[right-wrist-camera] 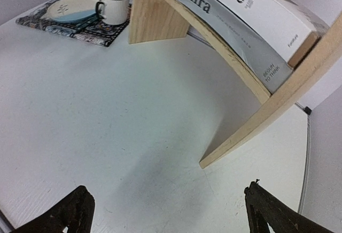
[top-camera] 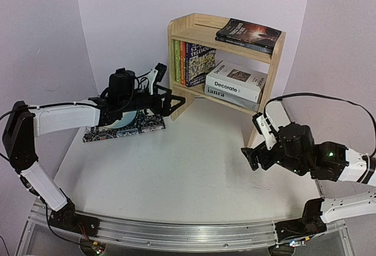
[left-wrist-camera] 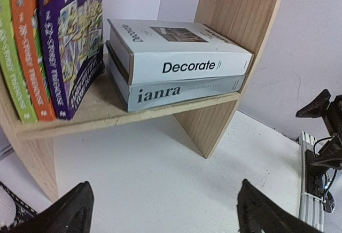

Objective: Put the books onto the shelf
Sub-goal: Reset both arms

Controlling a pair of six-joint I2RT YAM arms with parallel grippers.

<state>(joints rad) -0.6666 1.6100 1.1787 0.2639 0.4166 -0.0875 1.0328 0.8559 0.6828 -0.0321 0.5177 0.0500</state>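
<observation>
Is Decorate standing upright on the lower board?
No, Decorate lies flat on top of the grey book, with its spine facing out.

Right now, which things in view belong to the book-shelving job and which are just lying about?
Job: shelf; Decorate book; grey book under it; three Treehouse paperbacks standing on the lower board; two dark books on the top board.
Lying about: patterned mat; plate; mug.
</observation>
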